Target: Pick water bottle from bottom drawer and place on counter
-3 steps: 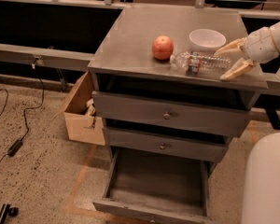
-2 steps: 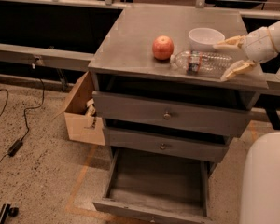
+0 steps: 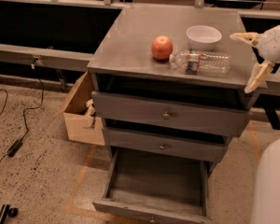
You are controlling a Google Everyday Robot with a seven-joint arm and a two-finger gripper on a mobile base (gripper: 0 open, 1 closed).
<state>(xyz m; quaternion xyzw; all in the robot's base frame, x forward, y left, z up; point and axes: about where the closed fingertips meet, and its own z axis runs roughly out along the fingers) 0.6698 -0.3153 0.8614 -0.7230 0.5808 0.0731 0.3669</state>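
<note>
The water bottle (image 3: 201, 61) lies on its side on the counter (image 3: 130, 45), cap to the left, between a red apple (image 3: 162, 47) and the counter's right edge. My gripper (image 3: 248, 59) is open at the right edge of the counter, just right of the bottle's base and not touching it. Its pale fingers (image 3: 242, 36) are spread wide. The bottom drawer (image 3: 156, 183) is pulled out below, and nothing shows inside it.
A white bowl (image 3: 203, 35) sits behind the bottle. Two knobbed drawers (image 3: 165, 115) are closed above the open one. A cardboard box (image 3: 79, 115) stands left of the cabinet. Cables (image 3: 18, 134) lie on the floor. A white robot part (image 3: 273, 185) fills the lower right.
My gripper has opened wider and drawn back to the right. The bottle stays lying on the counter.
</note>
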